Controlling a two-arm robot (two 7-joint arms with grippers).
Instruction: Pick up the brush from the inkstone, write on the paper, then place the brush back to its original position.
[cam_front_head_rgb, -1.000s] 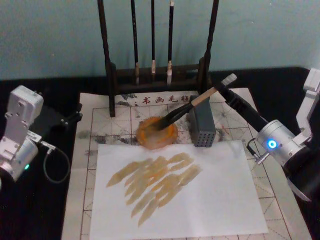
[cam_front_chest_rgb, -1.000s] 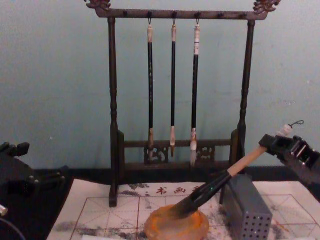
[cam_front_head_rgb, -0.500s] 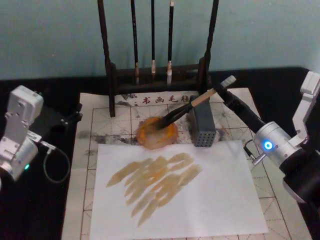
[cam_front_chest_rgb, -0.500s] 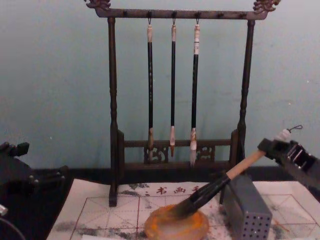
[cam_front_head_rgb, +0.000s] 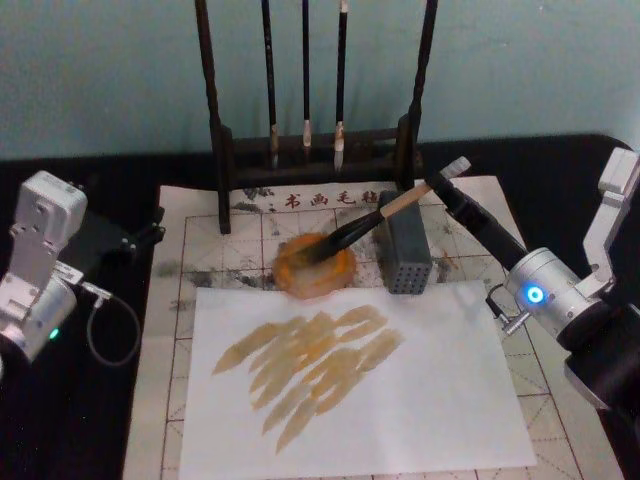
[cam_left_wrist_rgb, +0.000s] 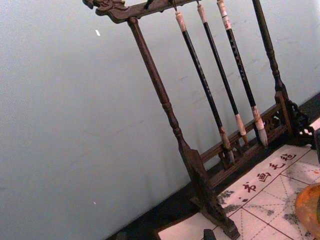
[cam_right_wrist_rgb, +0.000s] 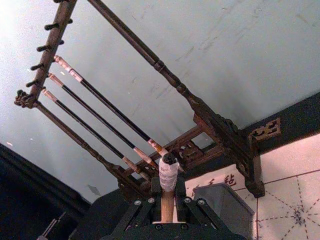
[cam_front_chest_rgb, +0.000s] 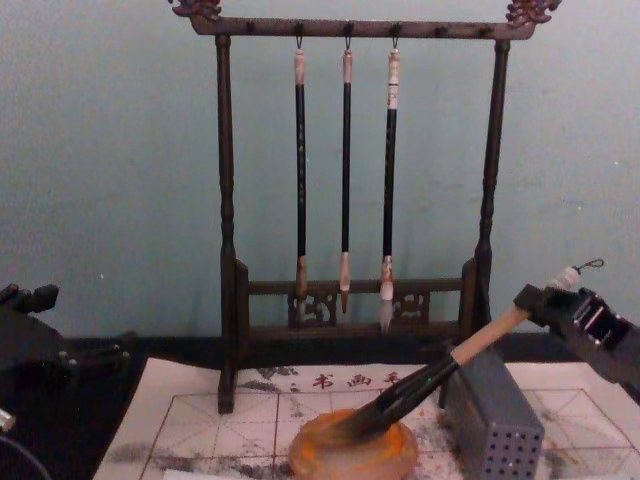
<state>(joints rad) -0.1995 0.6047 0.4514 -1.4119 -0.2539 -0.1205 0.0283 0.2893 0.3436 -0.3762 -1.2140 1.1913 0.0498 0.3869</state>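
Right gripper (cam_front_head_rgb: 440, 187): pinched on the upper end of the brush (cam_front_head_rgb: 362, 222), just below its whitish cap; raised above the far right part of the grid mat (cam_front_head_rgb: 200, 225), behind the grey box (cam_front_head_rgb: 404, 250).
Grip, from the right wrist: handle (cam_right_wrist_rgb: 168, 206) clamped between the two black fingers (cam_right_wrist_rgb: 141, 212), cap and cord loop poking out beyond them.
Brush: slanted – cap end high and to the right, black bristles low and to the left, down in the inkstone (cam_front_head_rgb: 288, 277).
Brush, from the chest: handle (cam_front_chest_rgb: 480, 340) crossing over the top corner of the box (cam_front_chest_rgb: 497, 425); contact with it impossible to tell.
Inkstone: round and orange-brown, on the mat between the rack (cam_front_head_rgb: 221, 150) and the paper (cam_front_head_rgb: 440, 385), just left of the box.
Paper: plain white sheet lying flat on the mat, near side of the inkstone, marked with a patch of slanting tan strokes (cam_front_head_rgb: 310, 365).
Rack: dark wood at the far edge of the mat, three thin brushes (cam_front_chest_rgb: 346, 170) hanging from its top bar.
Left gripper (cam_front_head_rgb: 138, 238): parked on the dark table left of the mat – well apart from brush and inkstone; spread wide open.
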